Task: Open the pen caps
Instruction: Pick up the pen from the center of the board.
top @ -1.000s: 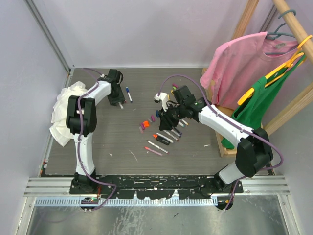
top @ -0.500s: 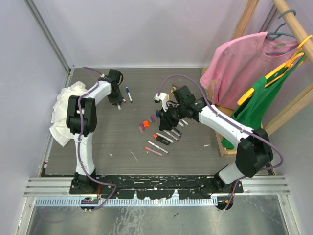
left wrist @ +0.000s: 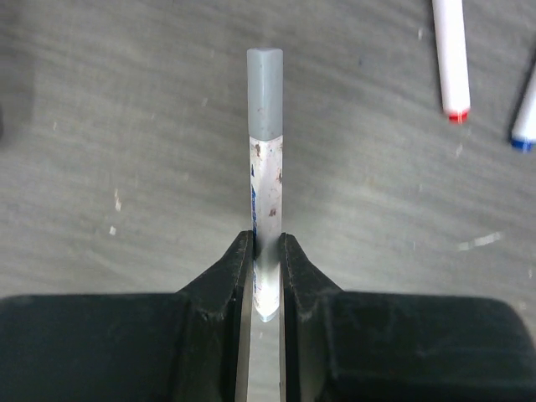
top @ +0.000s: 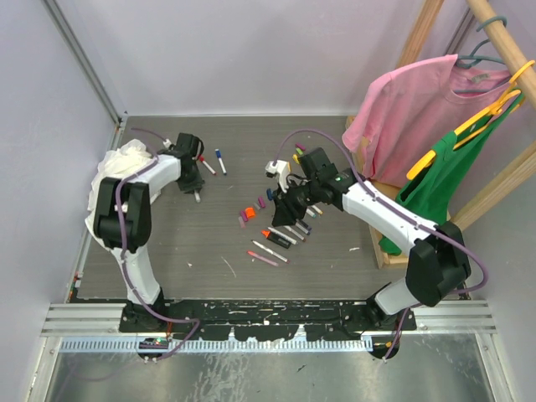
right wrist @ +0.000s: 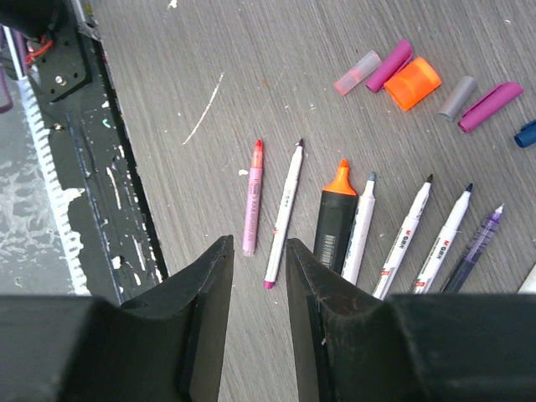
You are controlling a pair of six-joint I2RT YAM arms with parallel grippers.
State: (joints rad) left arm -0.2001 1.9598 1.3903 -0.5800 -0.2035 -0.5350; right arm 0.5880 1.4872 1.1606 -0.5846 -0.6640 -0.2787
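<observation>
Pen caps [right wrist: 413, 83]: lie mostly loose on the counter [right wrist: 251, 67], pink, magenta, orange, grey, purple, with a blue one at the frame edge, just beyond a row of uncapped pens [right wrist: 335, 213]. Sits on its barrel: one grey cap [left wrist: 265, 92], at the far end of the grey-capped pen [left wrist: 267, 193].

Pinches that pen near its tail: the left tool [left wrist: 266, 251], pressed tight on the white barrel, cap end sticking well clear over the counter. Hangs above the row of pens, slightly spread and gripping nothing: the right tool [right wrist: 255, 260], well apart from the left one. Near the held pen lie two more pens [left wrist: 450, 54], one red-ended, one blue-ended; cannot tell whether capped.

Likely trouble from here:
- Could slide through the jaws when the cap gets pulled, as the barrel looks thin and smooth and the grip sits far from the cap.
- May lever sideways for the same reason, if the pull comes off-axis.
- Might sweep the row or scatter the loose caps on the way across, should the right tool travel low.
- Could pop off and roll away, being small and round.

Containers: none seen in any view. Rests straight on the bare counter, every pen and cap but the held ones.
</observation>
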